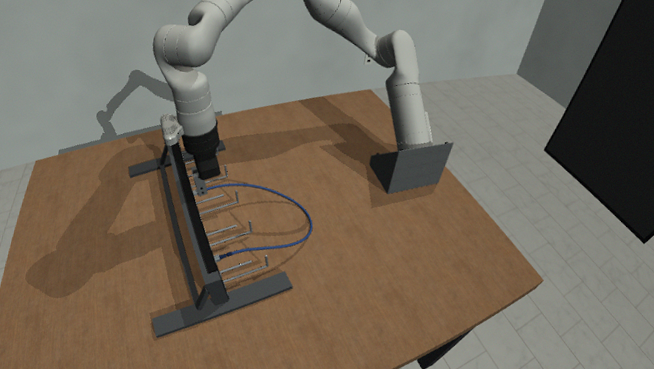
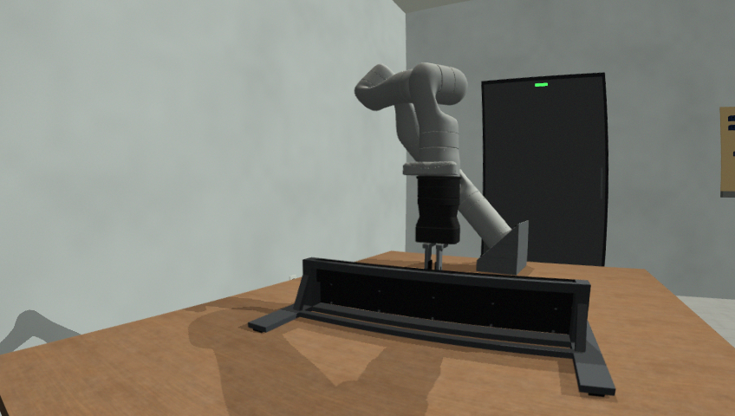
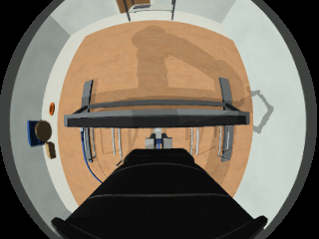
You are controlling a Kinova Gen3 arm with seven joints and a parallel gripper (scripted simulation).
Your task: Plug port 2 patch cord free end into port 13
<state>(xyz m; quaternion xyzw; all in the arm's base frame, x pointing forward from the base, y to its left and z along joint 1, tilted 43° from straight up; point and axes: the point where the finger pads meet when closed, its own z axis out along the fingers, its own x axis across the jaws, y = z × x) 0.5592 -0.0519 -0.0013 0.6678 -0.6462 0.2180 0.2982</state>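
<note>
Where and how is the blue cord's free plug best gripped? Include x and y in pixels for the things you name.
Probably by its two sides, coming from above, as the gripper (image 1: 201,188) (image 3: 159,138) does now: the blue cord (image 1: 309,227) (image 3: 86,159) leaves behind, away from the rack (image 1: 222,305) (image 2: 581,319) (image 3: 157,119), so both sides and the front should stay free.

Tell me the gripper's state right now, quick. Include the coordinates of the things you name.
Gripper (image 1: 201,188) (image 2: 433,265) (image 3: 159,138): closed on the plug (image 3: 159,141) at one end of the blue cord (image 1: 309,227) (image 3: 86,158).

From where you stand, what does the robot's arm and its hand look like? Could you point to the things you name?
The arm is pale grey-white, smooth and rounded, built from tube-like segments with thin dark seam lines at the joints. At its end sits a chunky black body, narrower partway down, carrying the hand (image 1: 201,190) (image 2: 432,265) (image 3: 159,138): two slim grey fingers. No sleeve covers the arm.
</note>
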